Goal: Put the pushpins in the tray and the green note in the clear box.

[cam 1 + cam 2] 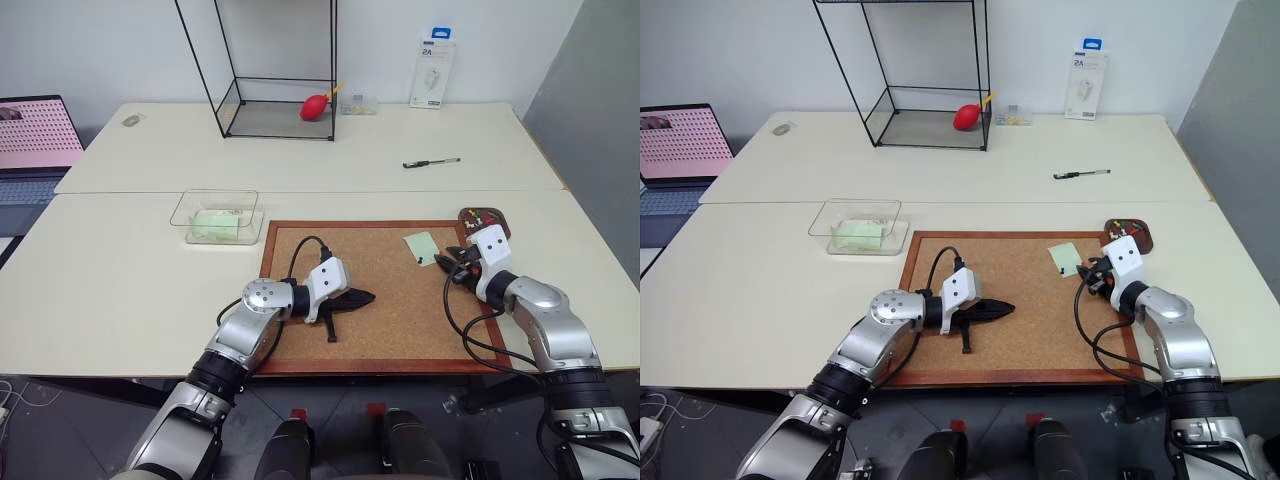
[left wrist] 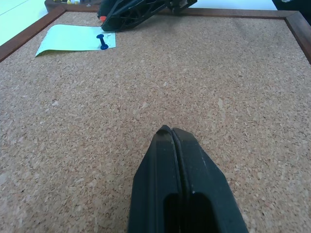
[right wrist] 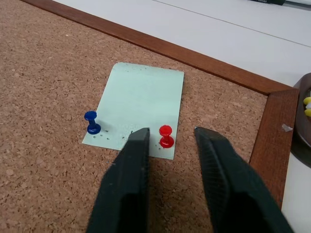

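Pale tabletop (image 1: 120, 290), corkboard (image 1: 390, 330) before us. Green note (image 3: 141, 102) pinned near board's right edge by blue pushpin (image 3: 91, 122) and red pushpin (image 3: 165, 136). We see right gripper (image 3: 170, 138) fingers apart, red pin just ahead between tips; right arm nearer. Left gripper (image 2: 171, 133) pressed together mid-board. Tray (image 1: 488, 214) just beyond right gripper.

tray (image 3: 303, 121) cut off at frame edge, its pushpins (image 1: 483, 214) too small to count
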{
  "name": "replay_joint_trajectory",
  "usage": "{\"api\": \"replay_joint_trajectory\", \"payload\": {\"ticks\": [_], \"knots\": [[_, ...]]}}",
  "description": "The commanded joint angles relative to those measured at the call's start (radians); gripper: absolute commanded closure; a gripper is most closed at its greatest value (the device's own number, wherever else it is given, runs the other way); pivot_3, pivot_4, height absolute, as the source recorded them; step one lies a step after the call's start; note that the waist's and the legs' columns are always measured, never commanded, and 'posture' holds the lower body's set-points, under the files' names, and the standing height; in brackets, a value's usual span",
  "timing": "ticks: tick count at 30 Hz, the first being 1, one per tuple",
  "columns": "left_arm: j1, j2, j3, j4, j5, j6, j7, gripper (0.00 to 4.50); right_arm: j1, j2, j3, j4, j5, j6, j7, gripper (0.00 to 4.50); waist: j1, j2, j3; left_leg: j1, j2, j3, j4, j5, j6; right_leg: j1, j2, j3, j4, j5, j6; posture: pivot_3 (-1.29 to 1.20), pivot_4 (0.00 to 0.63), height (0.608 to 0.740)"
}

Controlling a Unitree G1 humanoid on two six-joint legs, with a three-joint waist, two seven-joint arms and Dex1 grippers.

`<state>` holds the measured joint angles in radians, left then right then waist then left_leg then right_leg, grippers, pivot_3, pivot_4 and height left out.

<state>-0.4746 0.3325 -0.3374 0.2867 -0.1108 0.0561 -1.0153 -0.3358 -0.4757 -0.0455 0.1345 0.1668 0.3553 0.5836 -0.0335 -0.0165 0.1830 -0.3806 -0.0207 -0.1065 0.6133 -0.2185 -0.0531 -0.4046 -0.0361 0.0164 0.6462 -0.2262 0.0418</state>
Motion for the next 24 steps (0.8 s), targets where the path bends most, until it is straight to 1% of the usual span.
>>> {"api": "replay_joint_trajectory", "payload": {"ticks": [1, 3, 4, 9, 15, 24], "knots": [[0.012, 0.015, -0.01, 0.039, 0.033, 0.011, 0.0, 4.5, -0.016, -0.007, -0.014, -0.025, 0.008, -0.021, 0.006, 4.05, 0.0, 0.0, 0.0, 0.0, 0.0, 0.0, 0.0, 0.0, 0.0, 0.0, 0.0, 0.0, 0.0, 0.0, 0.0, 0.0, 0.15, 0.74], [0.012, 0.014, -0.009, 0.04, 0.033, 0.011, 0.0, 4.5, -0.013, -0.008, -0.018, -0.036, 0.012, -0.018, 0.009, 4.39, 0.0, 0.0, 0.0, 0.0, 0.0, 0.0, 0.0, 0.0, 0.0, 0.0, 0.0, 0.0, 0.0, 0.0, 0.0, 0.0, 0.15, 0.74], [0.012, 0.014, -0.009, 0.04, 0.033, 0.01, 0.0, 4.5, -0.012, -0.008, -0.019, -0.04, 0.014, -0.017, 0.01, 4.47, 0.0, 0.0, 0.0, 0.0, 0.0, 0.0, 0.0, 0.0, 0.0, 0.0, 0.0, 0.0, 0.0, 0.0, 0.0, 0.0, 0.15, 0.74], [0.012, 0.014, -0.01, 0.045, 0.035, 0.008, 0.001, 4.5, -0.007, -0.006, -0.026, -0.067, 0.032, -0.018, 0.019, 4.47, 0.0, 0.0, 0.0, 0.0, 0.0, 0.0, 0.0, 0.0, 0.0, 0.0, 0.0, 0.0, 0.0, 0.0, 0.0, 0.0, 0.15, 0.74], [0.012, 0.014, -0.017, 0.045, 0.041, 0.015, 0.001, 4.5, -0.009, 0.017, -0.076, -0.108, 0.081, -0.043, 0.004, 4.47, 0.0, 0.0, 0.0, 0.0, 0.0, 0.0, 0.0, 0.0, 0.0, 0.0, 0.0, 0.0, 0.0, 0.0, 0.0, 0.0, 0.15, 0.74], [0.009, 0.018, -0.028, 0.054, 0.062, 0.027, 0.016, 4.5, -0.01, 0.016, -0.118, -0.145, 0.125, -0.009, -0.02, 4.47, 0.001, 0.0, 0.0, 0.0, 0.0, 0.0, 0.0, 0.0, 0.0, 0.0, 0.0, 0.0, 0.0, 0.0, 0.0, 0.0, 0.15, 0.74]]}}
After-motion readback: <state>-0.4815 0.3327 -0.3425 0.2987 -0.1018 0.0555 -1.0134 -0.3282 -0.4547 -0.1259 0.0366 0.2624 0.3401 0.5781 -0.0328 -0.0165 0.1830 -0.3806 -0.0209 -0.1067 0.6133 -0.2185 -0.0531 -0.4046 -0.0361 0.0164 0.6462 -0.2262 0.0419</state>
